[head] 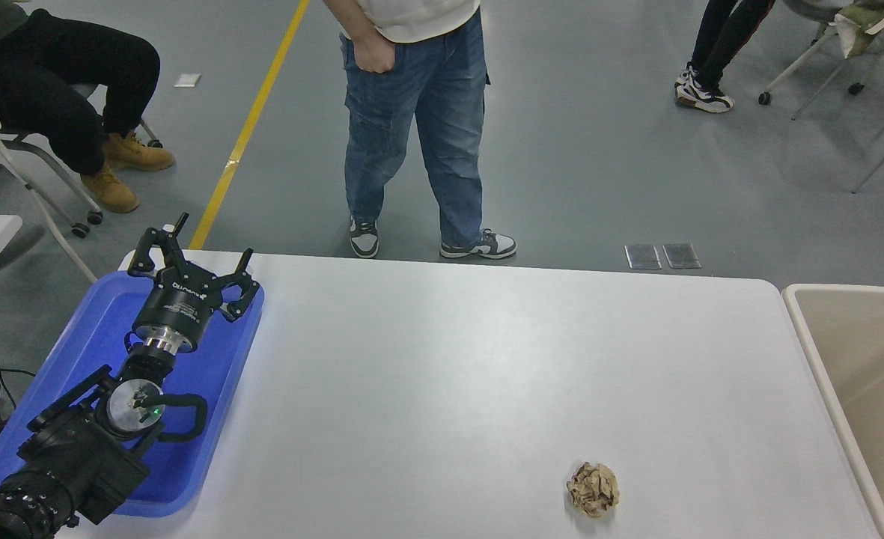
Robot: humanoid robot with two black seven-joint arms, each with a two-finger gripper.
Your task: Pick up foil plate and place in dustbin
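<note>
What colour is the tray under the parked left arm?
Blue. The tray shows clearly in the head view, at the table's left end.

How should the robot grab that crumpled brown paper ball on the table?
Probably from straight above, with the fingers closing across the middle of the paper ball. It is round and lumpy with no handle or edge, so no side is better, and it sits alone on the bare table, with nothing beside it blocking a top-down reach.

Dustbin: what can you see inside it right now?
Only bare beige walls show inside the dustbin; no foil plate is visible. Its lower and right parts run off the picture, so anything there is unseen.
</note>
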